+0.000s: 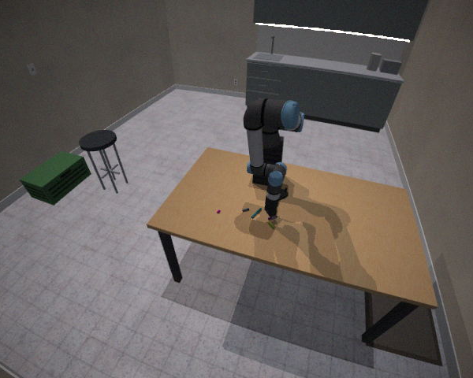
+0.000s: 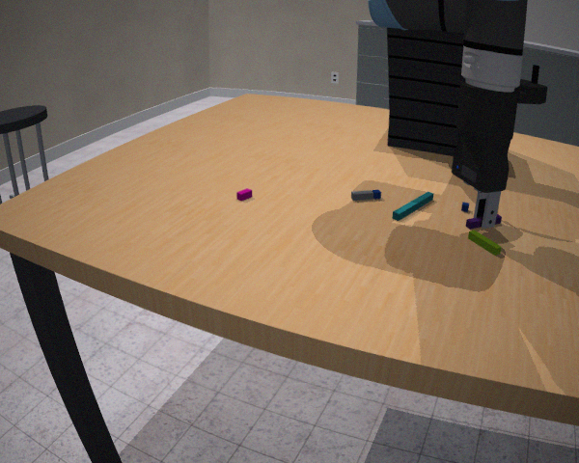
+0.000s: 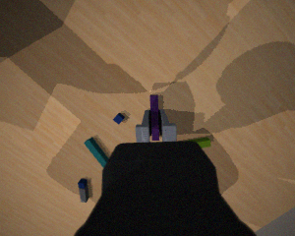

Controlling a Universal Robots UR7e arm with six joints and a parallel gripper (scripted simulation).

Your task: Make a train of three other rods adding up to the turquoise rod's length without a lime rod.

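The table (image 2: 190,164) carries every rod, and the arm (image 1: 256,146) reaches down over its middle with the gripper (image 2: 487,223) set low at the surface. The gripper is closed across the purple rod (image 3: 154,118), which lies flat on the table directly beneath it; the two fingers press the rod's long sides near its middle. In the wrist view the rod's long axis runs straight up the picture, at right angles to the closing direction, with one end projecting ahead of the fingers. The turquoise rod (image 2: 412,205) lies near, to the left of the gripper in the exterior view, angled across the table. The lime rod (image 2: 484,242) lies just beside the gripper on the near side and must remain outside the train. The grey rod (image 2: 363,195) lies beyond the turquoise rod with a blue cube (image 2: 376,193) against its end; whether the two touch cannot be resolved. A magenta rod (image 2: 244,194) lies well apart to the left. A second blue cube (image 2: 464,205) sits just beside the gripper. Judged from this layout, the coming move is a straight lift, then a carry toward the grey rod, keeping the purple rod's axis known for alignment.
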